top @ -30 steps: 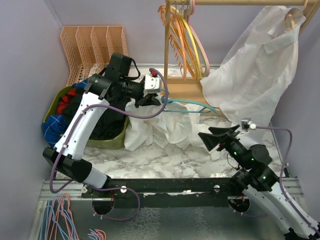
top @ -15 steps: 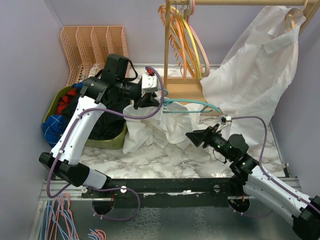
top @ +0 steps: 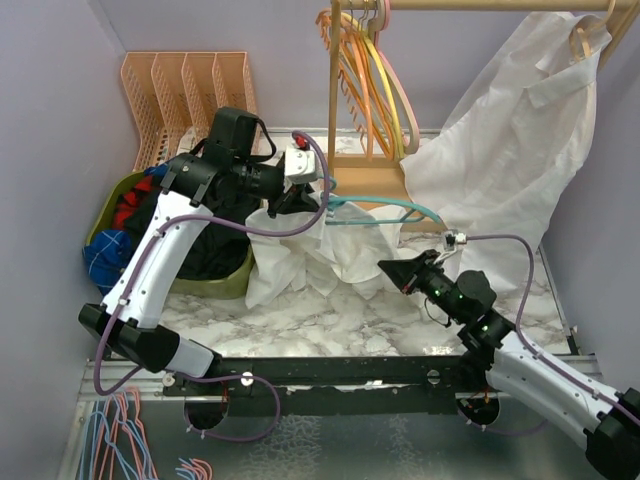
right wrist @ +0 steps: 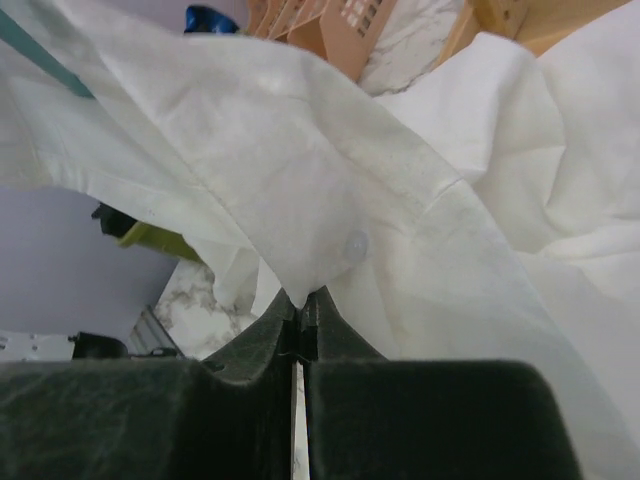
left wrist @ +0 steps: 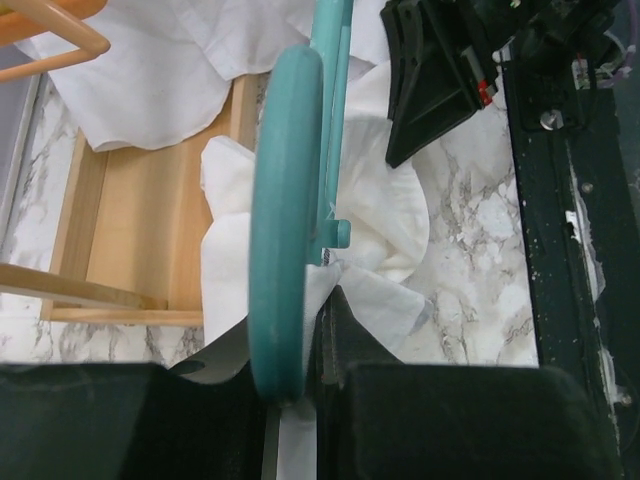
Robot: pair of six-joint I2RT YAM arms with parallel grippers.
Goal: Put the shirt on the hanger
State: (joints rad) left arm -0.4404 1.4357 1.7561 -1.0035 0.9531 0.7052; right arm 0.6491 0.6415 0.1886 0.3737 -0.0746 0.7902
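Two left fingers [left wrist: 400,420] grip hanger [left wrist: 285,200], right fingers [right wrist: 250,350] shirt [right wrist: 300,180].

I'm running this from a robotics lab cell dressed up as a laundry corner. The wooden clothes rack [top: 335,100] stands on a marble-print tabletop [top: 330,315], boxed in by plain lilac walls [top: 50,120]. Left of the rack sits a green basket [top: 228,284] of clothes. In front of it, at the near edge, runs the arms' black mounting rail [top: 330,372].

Right gripper [right wrist: 300,322] pinching the shirt [right wrist: 300,150]
Its jaws are pressing together on a hanging point of white fabric just below a button [right wrist: 355,243]; the hanger [right wrist: 30,45] is showing teal at upper left.
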